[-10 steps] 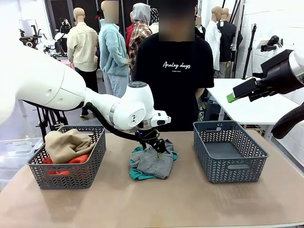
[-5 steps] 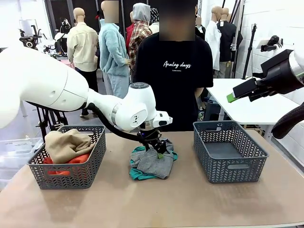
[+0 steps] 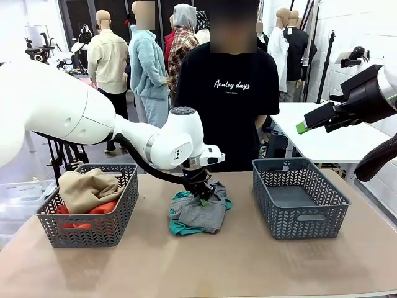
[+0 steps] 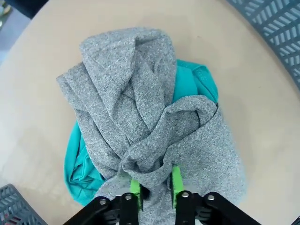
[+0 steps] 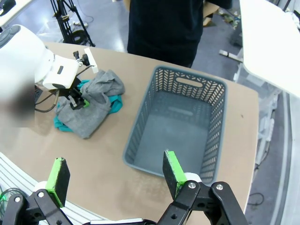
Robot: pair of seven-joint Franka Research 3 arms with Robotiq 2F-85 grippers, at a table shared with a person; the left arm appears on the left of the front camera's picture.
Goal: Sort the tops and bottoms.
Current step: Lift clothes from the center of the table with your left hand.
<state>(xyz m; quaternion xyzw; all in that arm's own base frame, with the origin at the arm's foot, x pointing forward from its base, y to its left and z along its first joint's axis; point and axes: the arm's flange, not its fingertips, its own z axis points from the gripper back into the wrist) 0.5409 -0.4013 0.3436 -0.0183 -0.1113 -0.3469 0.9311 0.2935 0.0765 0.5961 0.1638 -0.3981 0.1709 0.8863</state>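
A grey top [image 3: 200, 215] lies crumpled over a teal top [image 3: 179, 229] in the middle of the table. My left gripper [image 3: 203, 200] is down on the pile. In the left wrist view my left gripper [image 4: 155, 185] is closing on a raised fold of the grey top [image 4: 136, 93], with the teal top [image 4: 77, 164] showing beneath. A tan top [image 3: 87, 188] and an orange-red top [image 3: 102, 208] lie in the left basket [image 3: 93, 231]. My right gripper [image 3: 304, 126] hangs open high at the right, above the empty right basket [image 5: 213, 126]. Bottoms are out of view.
A person in a black T-shirt [image 3: 229, 99] stands at the table's far edge, behind the pile. A white table [image 3: 322, 139] stands at the back right. The right basket [image 3: 298, 217] sits right of the pile, and bare tabletop [image 3: 205, 267] runs along the near side.
My left gripper's fingers are closing from wide open onto a fold of the grey top and have sunk slightly into the pile. The right arm has not moved.
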